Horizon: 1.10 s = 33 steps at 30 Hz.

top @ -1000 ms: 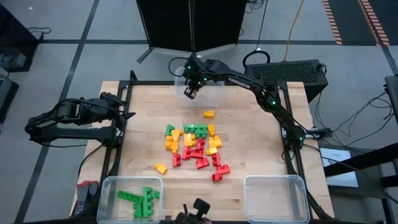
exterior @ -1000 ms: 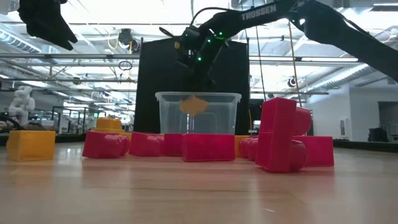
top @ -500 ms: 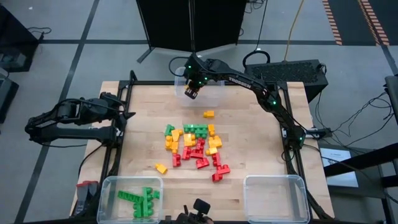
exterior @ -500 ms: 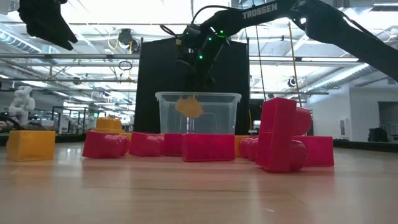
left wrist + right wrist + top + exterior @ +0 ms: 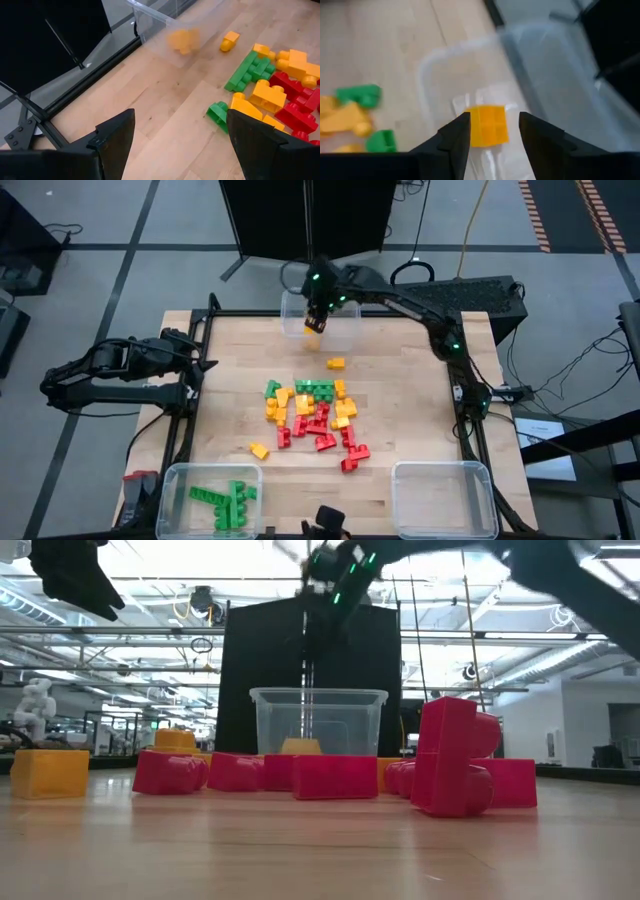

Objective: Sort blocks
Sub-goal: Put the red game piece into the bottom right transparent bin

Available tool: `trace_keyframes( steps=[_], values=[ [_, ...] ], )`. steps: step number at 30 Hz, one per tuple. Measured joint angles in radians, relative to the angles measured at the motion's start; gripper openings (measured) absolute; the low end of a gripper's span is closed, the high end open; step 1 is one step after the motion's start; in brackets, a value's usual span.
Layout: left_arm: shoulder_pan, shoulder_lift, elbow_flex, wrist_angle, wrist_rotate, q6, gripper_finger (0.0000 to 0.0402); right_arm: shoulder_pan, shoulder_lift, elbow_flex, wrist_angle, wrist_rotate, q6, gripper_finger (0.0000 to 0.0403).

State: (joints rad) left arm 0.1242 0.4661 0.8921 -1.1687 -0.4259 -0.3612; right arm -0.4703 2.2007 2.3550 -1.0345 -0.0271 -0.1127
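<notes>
Your right gripper point(image 5: 490, 137) has let go: yellow block point(image 5: 487, 125) dropped into top-centre clear bin point(image 5: 345, 330), below parted fingers. Lower-left bin point(image 5: 172, 480) holds green blocks point(image 5: 226, 502). Left gripper point(image 5: 177, 145) spread, idle.

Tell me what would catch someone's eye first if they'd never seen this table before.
Probably the bright heap of green, red and yellow blocks in the middle of the wooden table. Next, the right gripper stretched over the clear bin at the far edge, jaws parted above a yellow block lying inside it. A near-corner bin already holds only green blocks.
</notes>
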Motion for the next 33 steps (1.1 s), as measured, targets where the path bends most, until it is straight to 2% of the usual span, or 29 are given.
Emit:
trace_keyframes(
  steps=[6, 12, 18, 24, 33],
  values=[
    [0.0, 0.0, 0.0, 0.0, -0.002, 0.0, 0.0287, 0.061, -0.19, 0.001, -0.025, 0.002, -0.002, 0.0165],
    [0.0, 0.0, 0.0, 0.0, -0.002, 0.0, 0.0287, 0.25, -0.285, 0.003, -0.171, 0.0, 0.041, 0.0164],
    [0.0, 0.0, 0.0, 0.0, -0.002, 0.0, 0.0287, 0.495, -0.233, 0.002, -0.297, 0.01, 0.117, 0.0164],
    [0.0, 0.0, 0.0, 0.0, -0.002, 0.0, 0.0287, 0.682, -0.123, 0.0, -0.531, 0.124, 0.249, 0.0164],
    [0.0, 0.0, 0.0, 0.0, -0.001, 0.0, 0.0287, 0.847, 0.0, 0.0, -0.534, 0.116, 0.342, 0.0164]
  ],
)
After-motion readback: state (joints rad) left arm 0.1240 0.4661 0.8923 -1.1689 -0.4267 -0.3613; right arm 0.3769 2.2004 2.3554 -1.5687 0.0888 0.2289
